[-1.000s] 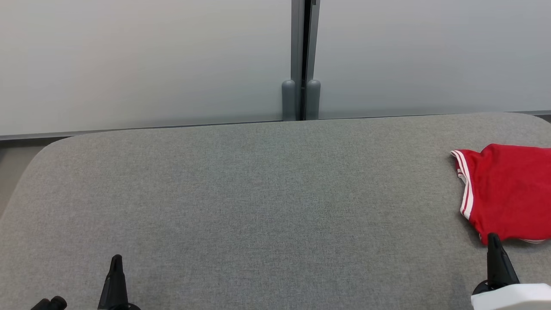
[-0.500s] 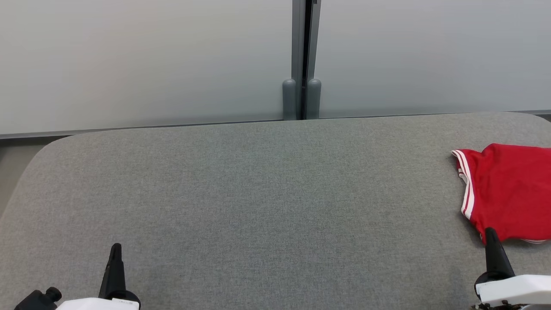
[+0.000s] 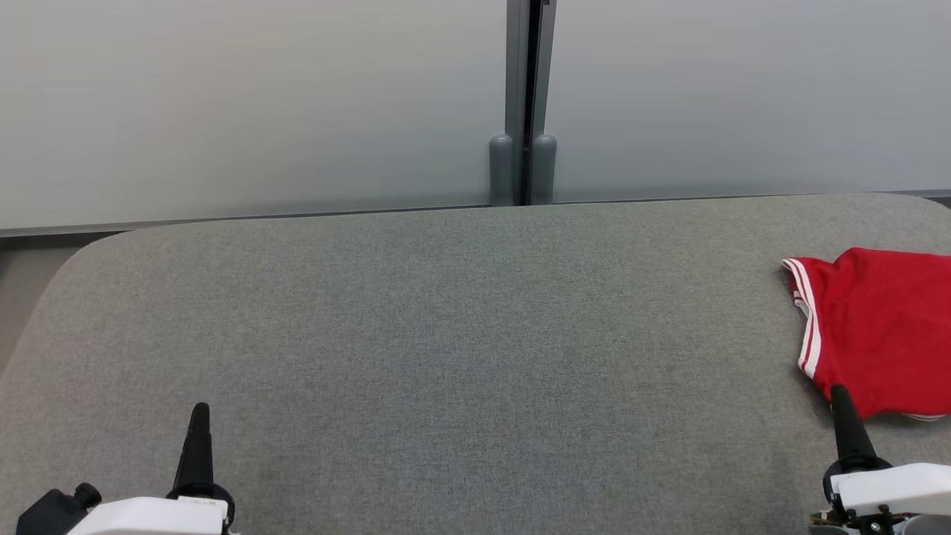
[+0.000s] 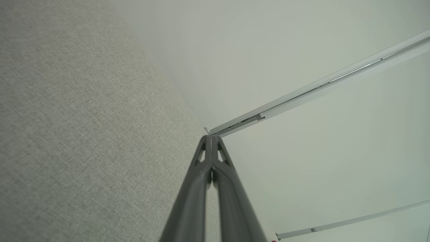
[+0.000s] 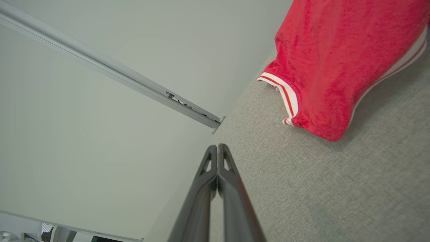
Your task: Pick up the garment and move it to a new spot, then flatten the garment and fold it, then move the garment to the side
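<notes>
Left end effector (image 3: 199,413) sat at the near edge of the bench (image 3: 461,334), toward the left corner. Its fingers were pressed together on nothing and pointed at the far edge over grey fabric.

The red garment with white-striped trim (image 3: 877,327) lay at the bench's right edge, fairly flat and compact, its right part cut off by the head view. How many layers it had could not be told.

Right end effector (image 3: 839,394) was by the near right corner, also pinched tight and empty. Its tip was just short of the garment's near hem, and the right wrist view showed a gap between them.

Judgement: this fits either a garment waiting to be picked up or one already folded and set aside. Either way, good practice was to keep that closed tip off the hem so the cloth didn't drag or rumple.
</notes>
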Controlling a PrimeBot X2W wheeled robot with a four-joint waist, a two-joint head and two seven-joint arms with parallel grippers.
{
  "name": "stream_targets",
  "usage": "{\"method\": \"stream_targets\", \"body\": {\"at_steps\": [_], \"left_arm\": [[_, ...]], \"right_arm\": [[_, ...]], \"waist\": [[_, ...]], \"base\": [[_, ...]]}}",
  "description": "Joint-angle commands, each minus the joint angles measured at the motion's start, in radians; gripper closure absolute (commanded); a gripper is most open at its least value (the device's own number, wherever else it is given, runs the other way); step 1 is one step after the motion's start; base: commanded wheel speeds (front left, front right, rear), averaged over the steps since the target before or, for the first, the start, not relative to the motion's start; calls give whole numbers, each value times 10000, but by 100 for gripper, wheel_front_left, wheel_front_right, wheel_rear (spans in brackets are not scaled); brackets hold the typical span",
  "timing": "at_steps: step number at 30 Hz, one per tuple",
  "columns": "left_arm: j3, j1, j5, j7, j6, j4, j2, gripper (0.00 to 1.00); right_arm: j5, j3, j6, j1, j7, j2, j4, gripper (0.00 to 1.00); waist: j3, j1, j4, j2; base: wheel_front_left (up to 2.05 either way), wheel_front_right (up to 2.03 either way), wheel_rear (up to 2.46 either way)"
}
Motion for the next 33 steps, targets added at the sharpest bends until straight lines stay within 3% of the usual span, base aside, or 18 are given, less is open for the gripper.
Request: {"method": "stream_targets", "body": {"at_steps": [1,33], "left_arm": [[55,-305,-253,53,-61,-61,77,100],[153,-967,-2826,822,-189,113,108,100]], "right_arm": [[271,-2,1,-241,68,-103,-44,100],[3271,10,1,-686,825,-141,159,100]], "waist": [[2,0,3,-1],[58,0,69,-1]], "base": [[0,0,0],[0,0,0]]}}
